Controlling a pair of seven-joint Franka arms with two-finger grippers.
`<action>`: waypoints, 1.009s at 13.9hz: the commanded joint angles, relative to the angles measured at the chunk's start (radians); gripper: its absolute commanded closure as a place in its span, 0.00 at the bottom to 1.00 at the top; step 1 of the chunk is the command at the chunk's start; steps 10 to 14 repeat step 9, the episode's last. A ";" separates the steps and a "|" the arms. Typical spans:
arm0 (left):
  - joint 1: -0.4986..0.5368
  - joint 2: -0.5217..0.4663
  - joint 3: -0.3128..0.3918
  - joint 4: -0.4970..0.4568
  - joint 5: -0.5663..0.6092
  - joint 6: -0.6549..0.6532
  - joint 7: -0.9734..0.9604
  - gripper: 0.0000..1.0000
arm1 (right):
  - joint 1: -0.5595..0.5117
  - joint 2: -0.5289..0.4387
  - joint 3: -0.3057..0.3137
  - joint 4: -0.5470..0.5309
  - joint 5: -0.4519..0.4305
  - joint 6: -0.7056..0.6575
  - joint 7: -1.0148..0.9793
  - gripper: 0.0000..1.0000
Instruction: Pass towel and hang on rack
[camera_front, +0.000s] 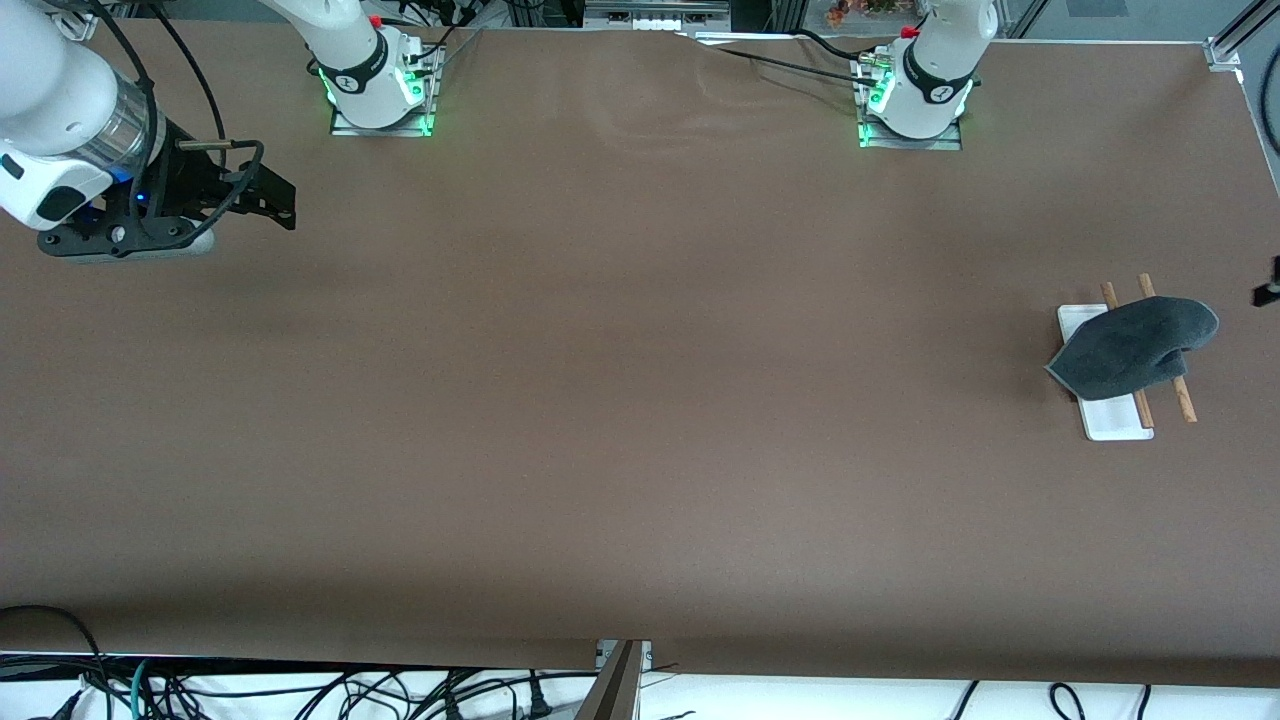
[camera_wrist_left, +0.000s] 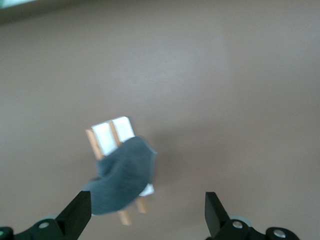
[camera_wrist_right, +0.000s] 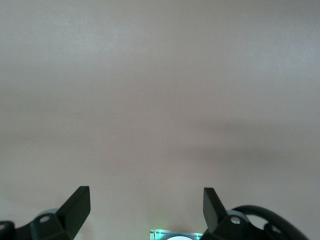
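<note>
The towel (camera_front: 1135, 345) hangs over the rack (camera_front: 1186, 400) at the left arm's end of the table, dark grey face up; its pink-red face is hidden. The rack's two wooden rods stick out on both sides of the towel, above the white base plate (camera_front: 1115, 420). My left gripper (camera_wrist_left: 147, 212) is open and empty, up in the air above towel (camera_wrist_left: 122, 175) and rack (camera_wrist_left: 112, 132); only a dark tip of it (camera_front: 1268, 288) shows at the front view's edge. My right gripper (camera_front: 280, 205) is open and empty (camera_wrist_right: 146, 205), over bare table at the right arm's end.
The arms' bases (camera_front: 380, 95) (camera_front: 915, 100) stand along the table's edge farthest from the front camera. Cables (camera_front: 300, 690) lie below the nearest table edge. A brown cloth (camera_front: 640, 400) covers the table.
</note>
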 joint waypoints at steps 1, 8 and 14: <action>-0.150 -0.149 0.056 -0.172 0.015 0.016 -0.249 0.00 | 0.002 -0.012 0.003 0.001 -0.001 0.000 0.003 0.00; -0.310 -0.239 0.089 -0.268 0.017 0.026 -0.388 0.00 | 0.000 -0.012 0.003 0.001 -0.001 0.000 0.003 0.00; -0.310 -0.241 0.089 -0.268 0.017 0.025 -0.388 0.00 | 0.000 -0.012 0.003 0.001 0.000 0.000 0.003 0.00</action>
